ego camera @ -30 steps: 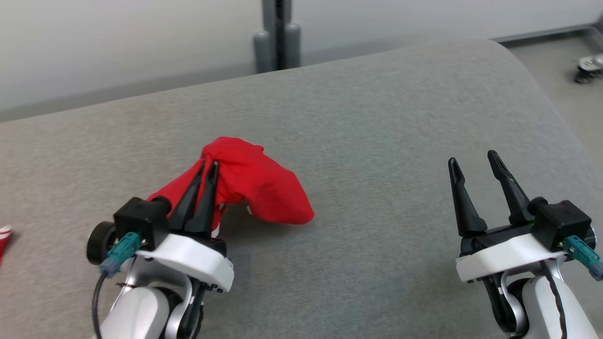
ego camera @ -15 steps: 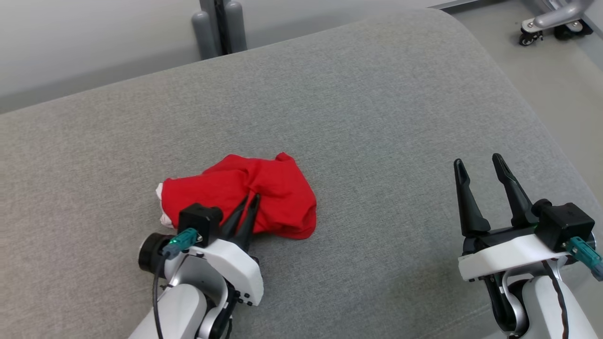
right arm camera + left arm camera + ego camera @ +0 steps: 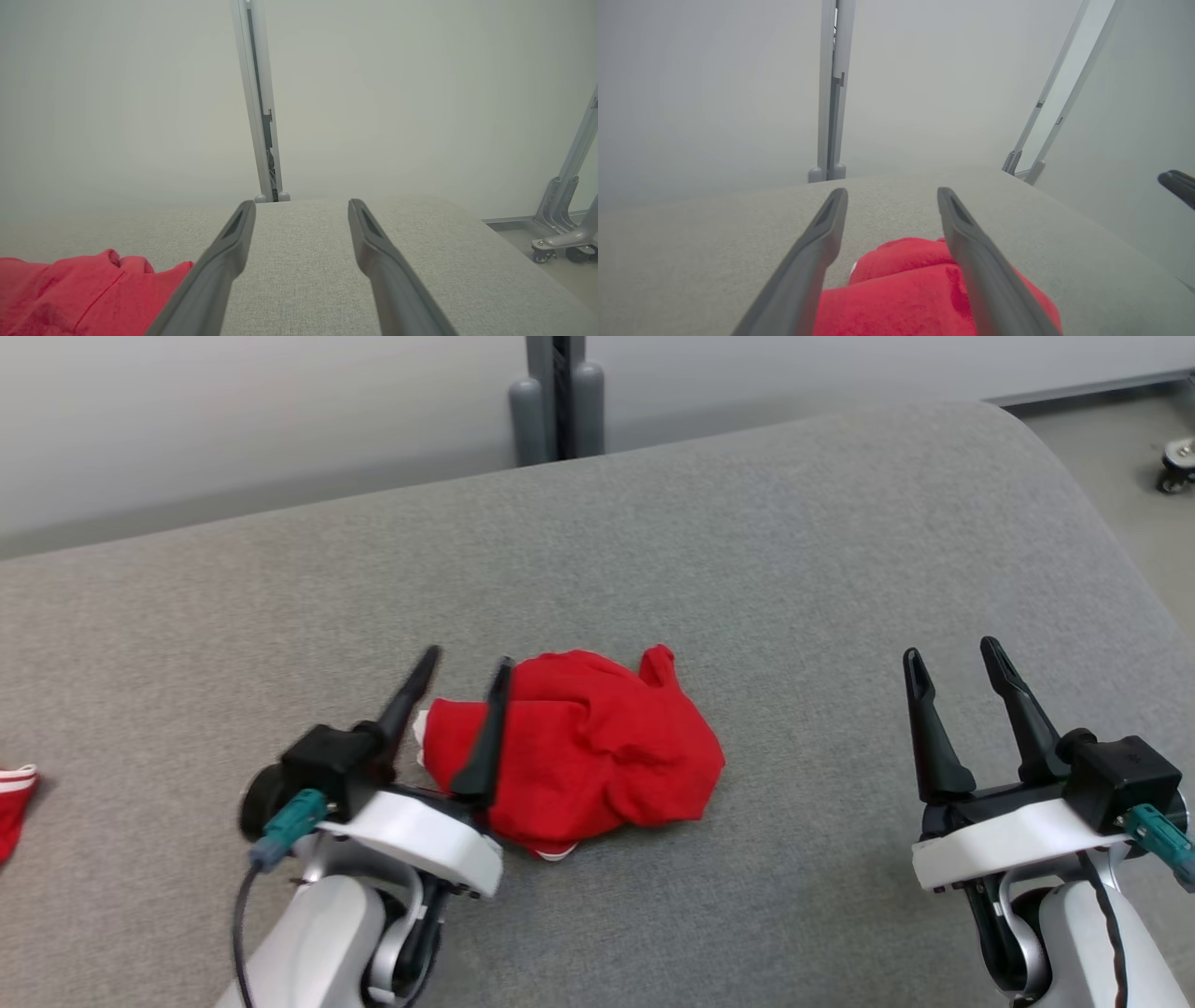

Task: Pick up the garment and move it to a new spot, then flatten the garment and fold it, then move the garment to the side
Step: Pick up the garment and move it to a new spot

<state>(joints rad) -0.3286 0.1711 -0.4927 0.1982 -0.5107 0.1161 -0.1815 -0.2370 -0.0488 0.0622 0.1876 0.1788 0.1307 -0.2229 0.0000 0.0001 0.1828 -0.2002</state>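
Your left gripper (image 3: 470, 657) stands wide and empty, red garment (image 3: 597, 747) bunched just beneath its fingers, right gripper (image 3: 949, 649) wide too, so flattening looks next: go find two edges.

This looks like a bare robot test lab: plain pale wall (image 3: 233, 420) panels joined by a metal post (image 3: 558, 392), a steel frame (image 3: 567, 186) (on casters (image 3: 542, 255)), and a grey fabric-covered bench (image 3: 794, 569).

You have open grey cushion (image 3: 840, 569) between the crumpled red garment (image 3: 607, 747) and your right gripper (image 3: 949, 650), and along the far side. Your left gripper (image 3: 469, 658), spread wide, crowds the heap's left edge. A red-and-white cloth (image 3: 14, 793) lies at the far left.
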